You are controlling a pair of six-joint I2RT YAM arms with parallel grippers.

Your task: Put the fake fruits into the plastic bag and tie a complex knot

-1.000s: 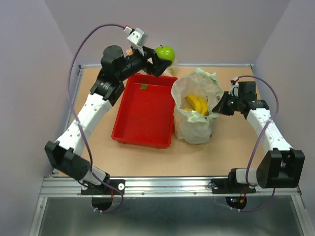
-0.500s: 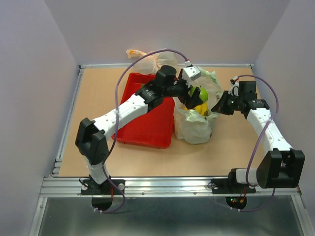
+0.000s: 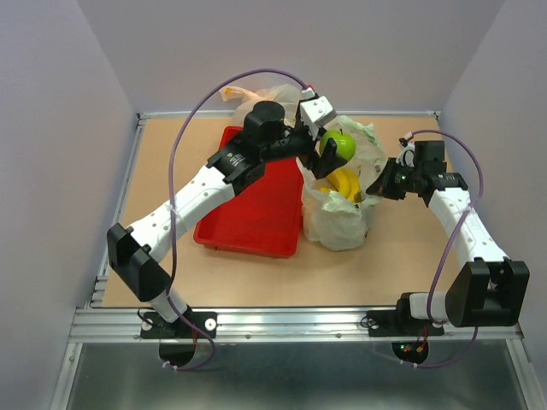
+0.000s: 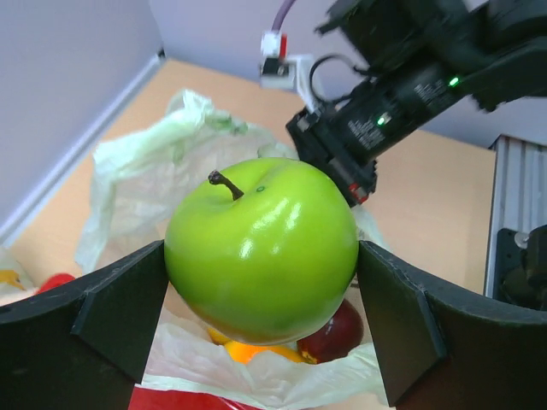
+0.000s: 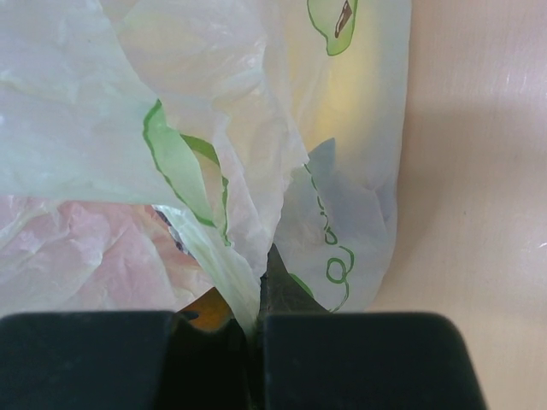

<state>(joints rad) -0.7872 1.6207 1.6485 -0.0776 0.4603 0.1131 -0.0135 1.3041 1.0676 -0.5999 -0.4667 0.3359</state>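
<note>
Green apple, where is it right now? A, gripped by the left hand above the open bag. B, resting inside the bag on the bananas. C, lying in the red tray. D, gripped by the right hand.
A: the left hand pinches the green apple between its two fingers, with the bag open below it.
</note>
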